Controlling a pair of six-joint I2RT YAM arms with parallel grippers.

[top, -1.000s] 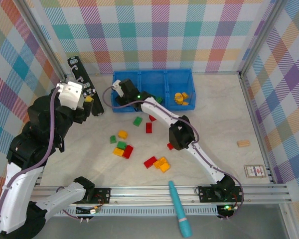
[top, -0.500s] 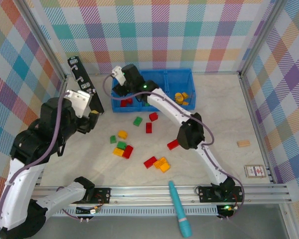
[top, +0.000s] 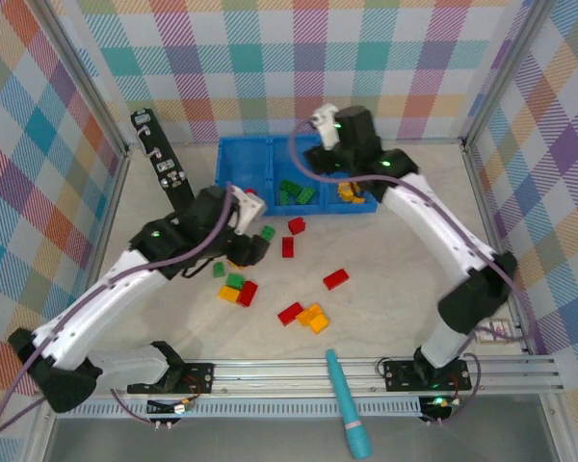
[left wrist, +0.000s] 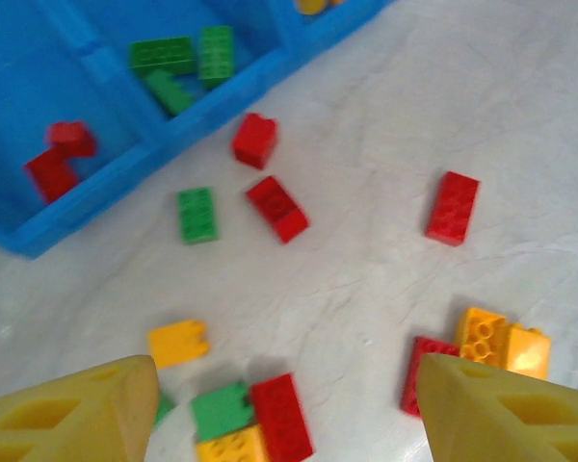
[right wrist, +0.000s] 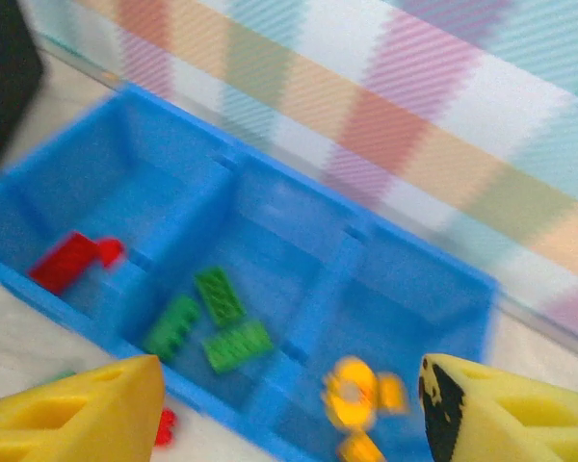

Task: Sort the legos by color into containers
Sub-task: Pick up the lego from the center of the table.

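On the table just before the blue tray, loose legos lie scattered, two near its front wall; sorted ones sit inside. I see my left gripper above the scatter, jaws apart, holding nothing (right gripper likewise, over the tray). Bare tabletop lies rightward.

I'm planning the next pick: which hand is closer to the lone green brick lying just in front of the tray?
Left. The left hand hovers close to that green brick, on its near side; the right hand is farther back, above the tray.
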